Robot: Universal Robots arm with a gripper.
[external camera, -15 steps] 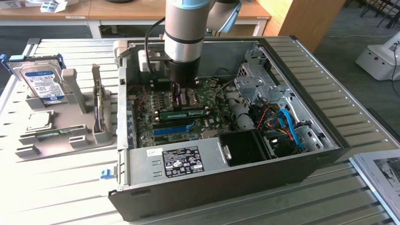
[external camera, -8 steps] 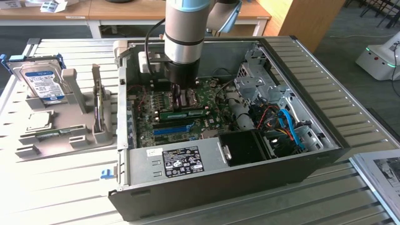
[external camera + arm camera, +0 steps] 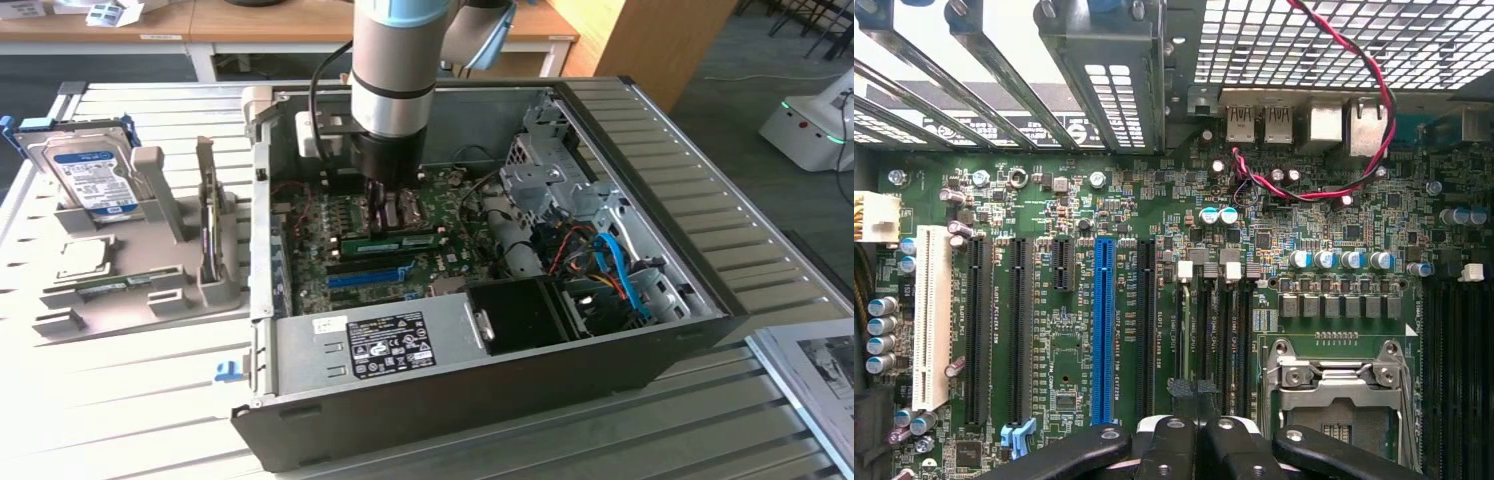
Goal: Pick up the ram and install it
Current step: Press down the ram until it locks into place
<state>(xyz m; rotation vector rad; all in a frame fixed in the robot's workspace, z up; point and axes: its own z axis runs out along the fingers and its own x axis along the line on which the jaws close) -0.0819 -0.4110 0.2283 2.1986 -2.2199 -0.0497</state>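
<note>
So, ram [image 3: 390,241]: green stick standing on edge across the motherboard [image 3: 310,255], inside the open PC case [image 3: 467,400].
Gripper [image 3: 387,208]: fingers pinched fully together with nothing between them, right above the ram; can't tell if they touch it.
Wrist view: closed fingers [image 3: 1172,445] hang over the dark memory slots [image 3: 1222,335].
Blue slot [image 3: 363,277]: just beside the ram, nearer the power supply [image 3: 380,345].
Hard drive [image 3: 91,175]: upright in the grey holder [image 3: 120,300], outside the case on the exterior view's left.
</note>
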